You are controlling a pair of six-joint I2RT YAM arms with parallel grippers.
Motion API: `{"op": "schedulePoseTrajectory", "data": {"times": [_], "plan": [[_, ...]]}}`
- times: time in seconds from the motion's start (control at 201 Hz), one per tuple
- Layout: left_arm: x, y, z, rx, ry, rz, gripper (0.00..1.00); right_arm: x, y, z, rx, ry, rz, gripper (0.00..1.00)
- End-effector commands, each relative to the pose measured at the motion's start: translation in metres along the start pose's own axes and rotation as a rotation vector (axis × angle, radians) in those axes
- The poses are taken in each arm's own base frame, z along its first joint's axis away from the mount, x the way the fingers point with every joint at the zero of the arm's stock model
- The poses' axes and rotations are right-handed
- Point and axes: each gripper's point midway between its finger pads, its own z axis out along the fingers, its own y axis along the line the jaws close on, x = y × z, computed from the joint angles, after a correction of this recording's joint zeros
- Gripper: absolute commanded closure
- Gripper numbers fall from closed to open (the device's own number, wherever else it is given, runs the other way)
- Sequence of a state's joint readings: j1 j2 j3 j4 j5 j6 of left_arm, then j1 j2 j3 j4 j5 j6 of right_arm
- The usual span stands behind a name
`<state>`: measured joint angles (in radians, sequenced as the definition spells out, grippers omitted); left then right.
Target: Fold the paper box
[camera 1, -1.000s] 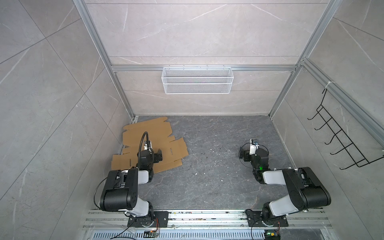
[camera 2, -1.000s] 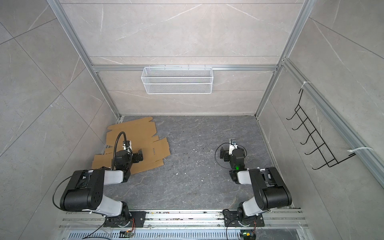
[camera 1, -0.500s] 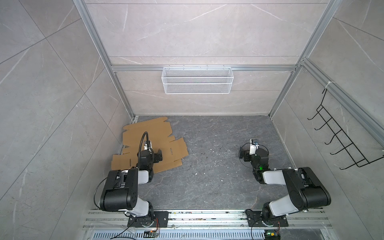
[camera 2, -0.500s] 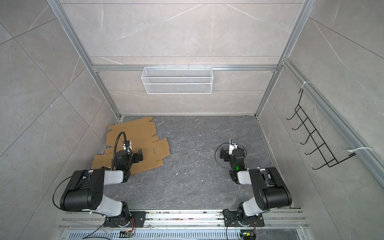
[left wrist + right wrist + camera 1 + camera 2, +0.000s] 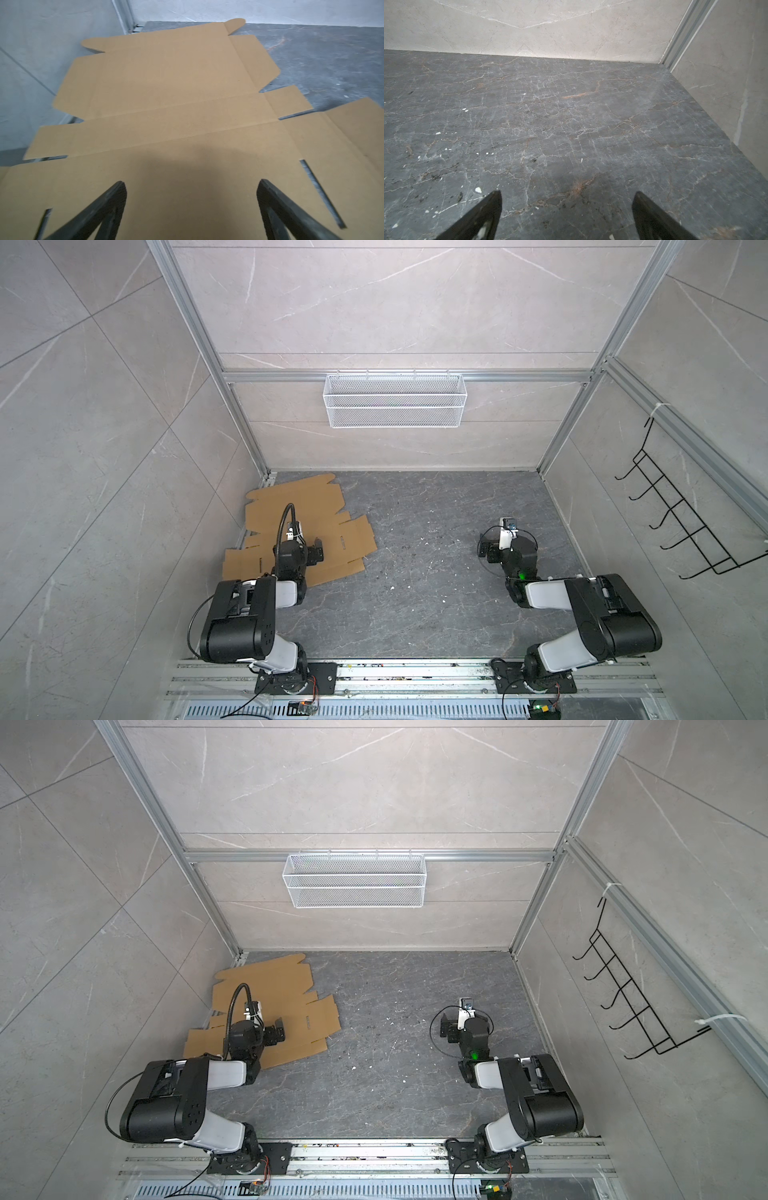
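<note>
The dark grey veined stone tabletop [image 5: 415,593] fills the lower middle of both top views. At its left side, close against the left wall and back corner, lies the paper box [image 5: 291,497], a plain brown corrugated cardboard sheet, die-cut with flaps, rounded tabs and narrow slots. It is wholly flat, with nothing folded yet.

It is probably light and stiff across its panels, bends readily only along the scored creases, and is likely to skate on the smooth stone. Lying flat, it offers little to pinch. The free side flap [image 5: 357,531] facing the table's centre looks the best hold, with a second contact pressing the middle panel down.

The left wall crowds the sheet's far flaps and leaves little room to raise them there. A white wire mesh basket [image 5: 395,406] on the back wall and a black wire hook rack [image 5: 673,531] at the right hang well clear.

The left gripper [image 5: 191,182] hovers over the sheet's near panel, jaws spread wide and empty. The right gripper [image 5: 567,192], equally wide and empty, is over bare stone, well apart from the cardboard.
</note>
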<state>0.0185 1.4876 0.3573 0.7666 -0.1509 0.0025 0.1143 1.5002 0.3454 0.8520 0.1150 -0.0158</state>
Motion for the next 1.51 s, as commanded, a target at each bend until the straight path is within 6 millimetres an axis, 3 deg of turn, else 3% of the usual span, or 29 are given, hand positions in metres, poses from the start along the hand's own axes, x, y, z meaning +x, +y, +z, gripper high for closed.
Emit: {"op": "schedulePoseTrajectory", "data": {"times": [0.0,0.134,0.279,0.333,0.388,0.458,0.518,0.567,0.742,0.926,1.08,1.209,1.319,1.503], "plan": [[-0.037,0.004,-0.016,-0.072,-0.071,0.0,0.0,-0.028,0.0,-0.009,0.01,0.035,0.004,0.01],[-0.051,0.004,-0.044,-0.117,-0.053,-0.07,0.0,-0.055,-0.011,-0.029,0.105,0.102,0.105,0.01],[-0.069,0.002,-0.07,-0.127,-0.028,-0.139,0.0,-0.063,-0.01,-0.054,0.226,0.317,0.221,0.01],[-0.074,0.006,-0.077,-0.142,0.015,-0.196,0.0,-0.05,-0.01,-0.055,0.281,0.426,0.369,0.01],[-0.079,0.007,-0.084,-0.155,0.058,-0.304,0.0,-0.039,0.024,-0.045,0.092,0.572,0.425,0.01],[-0.076,0.005,-0.086,-0.158,0.105,-0.474,0.0,-0.034,0.063,-0.042,-0.091,0.617,0.509,0.09],[-0.081,-0.01,-0.081,-0.042,0.121,-0.483,0.0,-0.037,0.093,-0.043,-0.2,0.603,0.577,0.13],[-0.081,-0.019,-0.077,0.014,0.166,-0.48,0.07,-0.039,0.119,-0.047,-0.257,0.615,0.6,0.14],[-0.059,-0.063,-0.068,0.182,0.383,-0.462,0.29,-0.039,0.236,-0.064,-0.492,0.716,0.523,0.22],[-0.05,-0.098,-0.062,0.26,0.392,-0.462,0.35,-0.037,0.342,-0.071,-0.673,0.771,0.365,0.42],[-0.045,-0.126,-0.067,0.269,0.418,-0.347,0.34,-0.03,0.375,-0.053,-0.698,0.796,0.283,0.45],[-0.029,-0.126,-0.066,0.251,0.472,-0.37,0.34,-0.024,0.388,-0.034,-0.689,0.818,0.206,0.46],[-0.025,-0.128,-0.067,0.26,0.489,-0.386,0.34,-0.007,0.395,-0.018,-0.664,0.862,0.157,0.46],[-0.017,-0.13,-0.067,0.269,0.513,-0.388,0.34,0.0,0.401,0.002,-0.643,0.878,0.132,0.42]]}}
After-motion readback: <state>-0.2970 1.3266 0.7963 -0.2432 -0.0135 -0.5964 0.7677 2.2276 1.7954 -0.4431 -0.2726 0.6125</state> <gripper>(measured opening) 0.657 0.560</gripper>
